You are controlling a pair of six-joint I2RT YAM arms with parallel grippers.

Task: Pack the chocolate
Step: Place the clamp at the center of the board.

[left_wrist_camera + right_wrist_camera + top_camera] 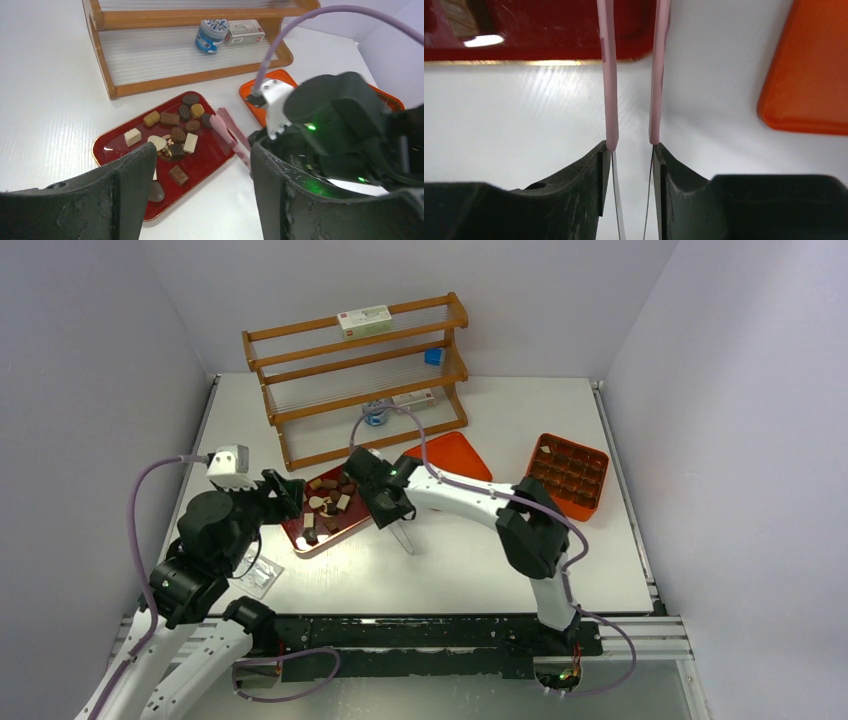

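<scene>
Evidently set for a pick, the right gripper (630, 150) was pictured clamped on a pair of pink tongs (610, 75). Its fingers were pressed against the two blades from outside, closed only as far as the tool allowed, with a gap left between the blades. The tongs were reached over the rim of the dark red tray (112, 145), where the chocolate (178, 134) was seen lying loose, a scatter of dark brown, lighter brown and cream-white pieces. Whether any piece was caught between the tips could not be told.

The tool was judged to be held that way so that small pieces could be pinched without being crushed by the fingers. The left gripper (202, 160) was shown spread wide and empty near the tray's left edge, held well above the table. The orange compartment box (568, 475) was set well apart on the right, with an orange lid (450, 455) laid between it and the tray — the likely destination.

The hold on the blades was made plain by the right wrist view alone, though little of the chocolate was shown there. The pieces were laid out clearly in the left wrist view — the box's compartments were revealed only from above.
</scene>
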